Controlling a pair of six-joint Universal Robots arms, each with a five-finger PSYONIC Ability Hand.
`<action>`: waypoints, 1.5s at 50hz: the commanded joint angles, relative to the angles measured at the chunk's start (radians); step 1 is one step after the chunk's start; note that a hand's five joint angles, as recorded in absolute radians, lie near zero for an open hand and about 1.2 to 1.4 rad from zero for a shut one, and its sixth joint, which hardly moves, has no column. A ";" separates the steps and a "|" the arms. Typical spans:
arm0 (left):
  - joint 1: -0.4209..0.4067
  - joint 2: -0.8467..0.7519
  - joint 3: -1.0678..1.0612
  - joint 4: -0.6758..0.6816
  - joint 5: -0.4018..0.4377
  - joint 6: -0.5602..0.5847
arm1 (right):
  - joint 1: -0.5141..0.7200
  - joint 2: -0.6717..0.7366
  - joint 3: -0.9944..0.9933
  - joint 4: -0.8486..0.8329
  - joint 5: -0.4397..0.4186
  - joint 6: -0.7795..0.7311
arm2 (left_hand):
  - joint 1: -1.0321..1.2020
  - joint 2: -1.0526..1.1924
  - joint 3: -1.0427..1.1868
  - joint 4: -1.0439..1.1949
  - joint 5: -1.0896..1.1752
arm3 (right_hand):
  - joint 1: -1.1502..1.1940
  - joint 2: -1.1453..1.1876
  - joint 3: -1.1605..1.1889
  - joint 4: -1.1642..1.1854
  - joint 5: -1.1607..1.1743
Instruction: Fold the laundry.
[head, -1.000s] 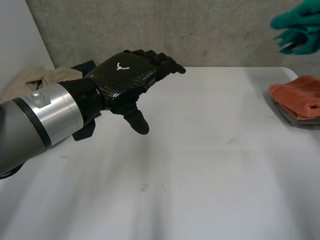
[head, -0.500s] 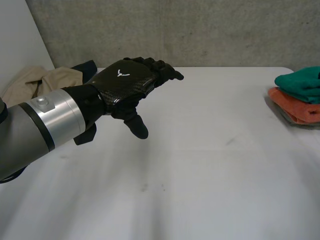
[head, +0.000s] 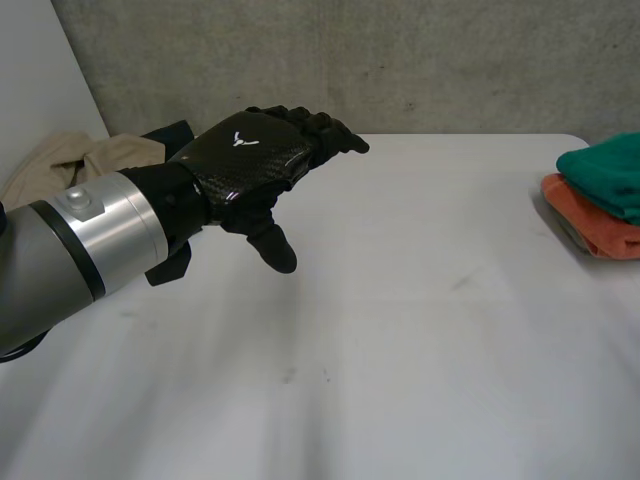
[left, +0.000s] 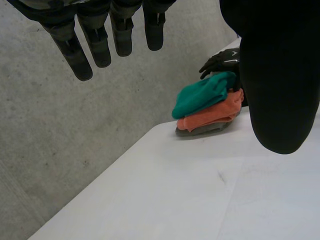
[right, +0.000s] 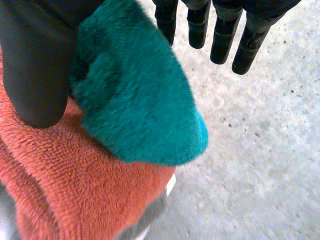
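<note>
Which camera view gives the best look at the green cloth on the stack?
The left wrist view: nearly the whole green cloth shows, lying on the orange cloth. In the head view the picture edge cuts it. The right wrist view shows one end close up, beside the right hand.

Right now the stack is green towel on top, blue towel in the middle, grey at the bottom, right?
Not quite: under the green towel lies an orange towel, not blue; the grey towel is at the bottom. The left wrist view shows it.
</note>
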 joint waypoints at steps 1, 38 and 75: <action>0.000 0.001 0.002 0.000 0.001 0.000 | -0.067 -0.083 0.023 0.225 0.011 -0.180 | 0.021 0.012 0.006 0.012 -0.009 | -0.023 -0.044 -0.034 -0.057 -0.076; 0.227 -0.035 0.011 0.296 -0.255 0.018 | 0.425 -0.719 0.428 0.175 0.289 0.148 | -0.005 -0.015 -0.021 -0.015 -0.035 | -0.023 -0.044 -0.034 -0.057 -0.076; 0.382 -0.501 0.219 0.593 -0.519 0.572 | 0.605 -0.692 0.692 0.179 0.390 -0.131 | 1.204 1.194 1.188 1.194 1.174 | -0.023 -0.044 -0.034 -0.057 -0.076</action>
